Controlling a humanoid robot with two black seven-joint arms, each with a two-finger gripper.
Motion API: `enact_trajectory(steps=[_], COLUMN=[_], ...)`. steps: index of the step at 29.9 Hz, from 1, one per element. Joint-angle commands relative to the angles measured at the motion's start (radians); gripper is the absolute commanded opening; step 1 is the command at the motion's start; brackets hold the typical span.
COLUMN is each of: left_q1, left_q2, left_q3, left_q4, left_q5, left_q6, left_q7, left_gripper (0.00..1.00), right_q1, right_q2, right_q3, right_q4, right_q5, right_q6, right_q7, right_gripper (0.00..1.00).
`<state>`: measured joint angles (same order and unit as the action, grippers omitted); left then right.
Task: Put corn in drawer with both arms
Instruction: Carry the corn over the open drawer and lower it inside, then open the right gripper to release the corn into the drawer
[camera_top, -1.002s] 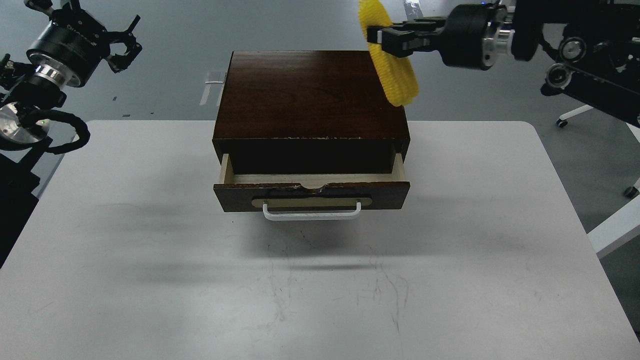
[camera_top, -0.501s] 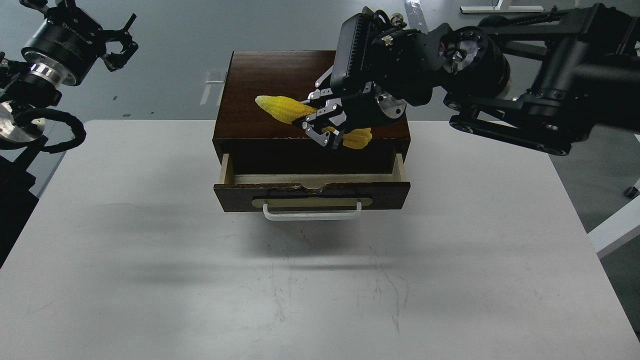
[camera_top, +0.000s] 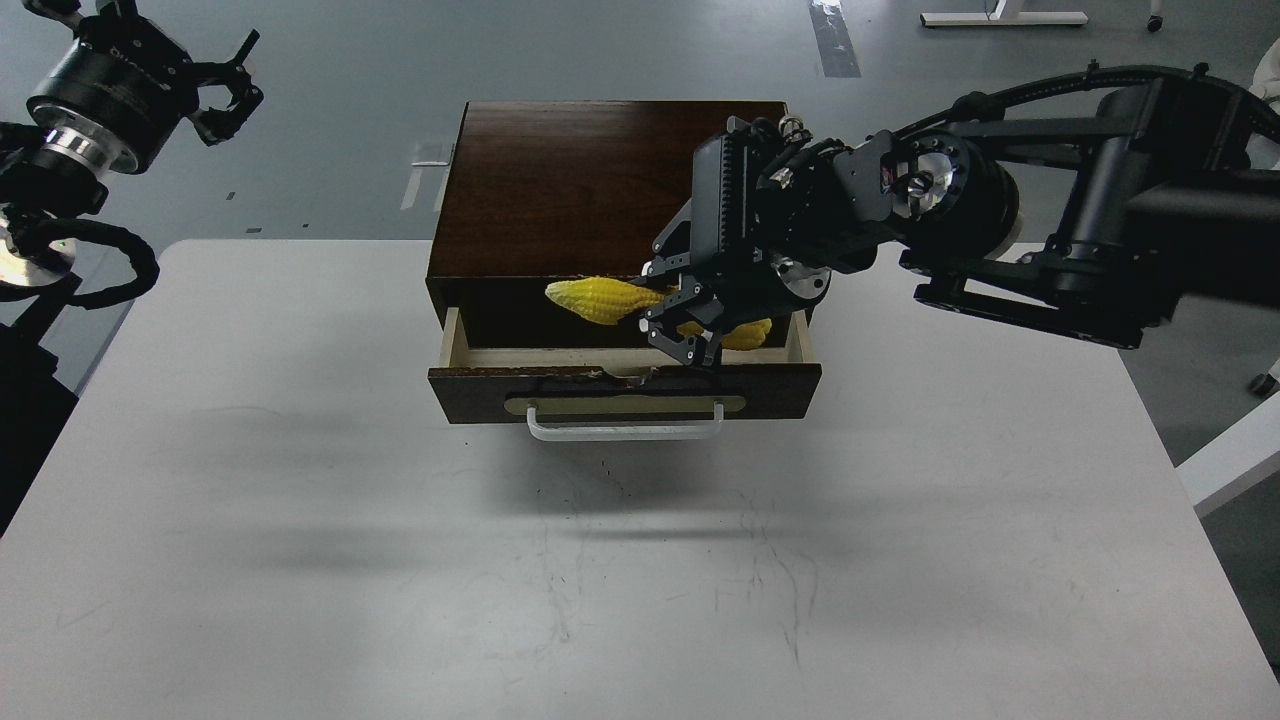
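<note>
Right gripper (camera_top: 682, 322) opening around the corn (camera_top: 610, 298), fingers parting at the cob's middle. Cob held roughly level, tapered tip pointing toward the drawer's left side, thicker end showing past the fingers toward the drawer's right wall. Hovering above the drawer (camera_top: 620, 385), over its open pale interior, just behind the chipped top edge of the dark front panel. Whether the cob touches the drawer floor: cannot tell. Lower fingertips close to the chipped notch in the front edge, nearly at its level.

Drawer pulled partway out of the dark brown cabinet (camera_top: 610, 180), white handle (camera_top: 624, 430) facing the near side. Opening a narrow strip between the front panel and the cabinet's shadowed mouth; pale side walls visible at both ends. Corn spanning much of that strip lengthwise, with spare room toward the drawer's left wall and little at the right, where the gripper body crowds the corner.

Left gripper (camera_top: 225, 85) far to the left of the drawer and raised, well apart from it, fingers spread and holding nothing.

Table (camera_top: 300, 560) bare in front of the drawer and to both sides of it, surface scuffed with faint dark scratches. Right arm reaching in from the drawer's right side, passing above the cabinet's right front corner.
</note>
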<state>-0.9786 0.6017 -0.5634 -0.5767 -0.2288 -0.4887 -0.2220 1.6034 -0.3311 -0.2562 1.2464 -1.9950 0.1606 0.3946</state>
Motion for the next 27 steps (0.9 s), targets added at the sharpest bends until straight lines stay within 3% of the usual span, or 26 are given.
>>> enact_trajectory(steps=[1, 17, 21, 27], left_q1=[0.001, 0.001, 0.003, 0.003], left_q2=[0.003, 0.01, 0.018, 0.021], left_q3=[0.0, 0.002, 0.002, 0.002], left_q4=[0.0, 0.0, 0.0, 0.001], left_q5=[0.0, 0.0, 0.0, 0.0], left_q6=[0.0, 0.0, 0.0, 0.0], left_q7=[0.0, 0.0, 0.001, 0.001], left_gripper=[0.98, 0.98, 0.98, 0.98], right_q1=[-0.008, -0.002, -0.019, -0.016], right_q2=[0.001, -0.02, -0.054, -0.132], right_q3=[0.002, 0.055, 0.184, 0.221], right_q4=[-0.001, -0.005, -0.01, -0.031], right_q5=[0.001, 0.039, 0.291, 0.684], right_q6=[-0.01, -0.024, -0.01, -0.01], right_q7=[0.0, 0.0, -0.01, -0.01], right_gripper=[0.53, 0.75, 1.0, 1.0])
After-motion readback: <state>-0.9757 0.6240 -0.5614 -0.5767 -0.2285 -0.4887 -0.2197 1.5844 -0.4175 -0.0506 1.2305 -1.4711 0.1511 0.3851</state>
